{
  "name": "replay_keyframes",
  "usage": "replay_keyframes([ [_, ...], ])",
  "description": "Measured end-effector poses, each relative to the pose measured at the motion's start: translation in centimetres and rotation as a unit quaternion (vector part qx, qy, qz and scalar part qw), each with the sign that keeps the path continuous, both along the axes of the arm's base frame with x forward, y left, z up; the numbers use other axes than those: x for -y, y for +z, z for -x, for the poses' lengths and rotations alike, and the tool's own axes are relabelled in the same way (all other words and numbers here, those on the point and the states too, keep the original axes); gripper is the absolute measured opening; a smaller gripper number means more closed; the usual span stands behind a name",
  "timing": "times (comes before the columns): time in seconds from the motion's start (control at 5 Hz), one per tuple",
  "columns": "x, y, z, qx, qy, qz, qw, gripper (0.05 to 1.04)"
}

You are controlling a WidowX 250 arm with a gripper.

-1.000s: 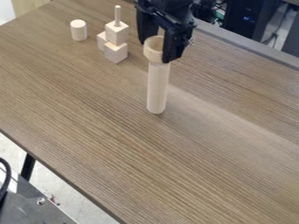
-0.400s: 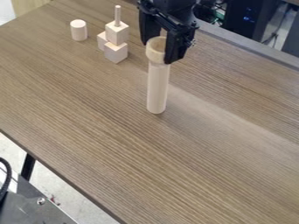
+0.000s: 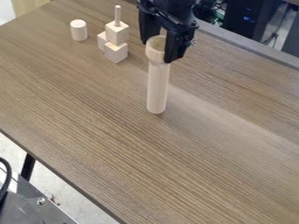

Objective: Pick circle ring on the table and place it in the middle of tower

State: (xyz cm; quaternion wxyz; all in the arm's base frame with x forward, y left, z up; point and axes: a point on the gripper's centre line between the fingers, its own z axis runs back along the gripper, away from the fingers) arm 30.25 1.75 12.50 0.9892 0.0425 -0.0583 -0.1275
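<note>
Short of the far edge of the tabletop (image 3: pixel 88 109), the gripper (image 3: pixel 156 50) grasps the wooden ring (image 3: pixel 154 56) between its fingers, at the top of the upright tower (image 3: pixel 158 87).

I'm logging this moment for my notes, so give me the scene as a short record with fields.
surface: brown wood-grain table
tool: black two-finger tool, fingers on opposite sides of the ring
held: pale wooden circle ring, at the top of the tower
tower: tall pale wooden cylinder, upright
ring_seated: cannot tell
cube_group: three pale wooden cubes close together, thin pale wooden dowel rising from the uppermost
other: short pale wooden cylinder, upright beside the cube group
</note>
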Motion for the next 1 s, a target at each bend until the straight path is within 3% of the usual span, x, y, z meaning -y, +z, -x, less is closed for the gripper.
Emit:
replay_keyframes([
  [1.0, 0.18, -0.98, 0.42, -0.01, 0.001, -0.001, 0.9999, 0.768],
])
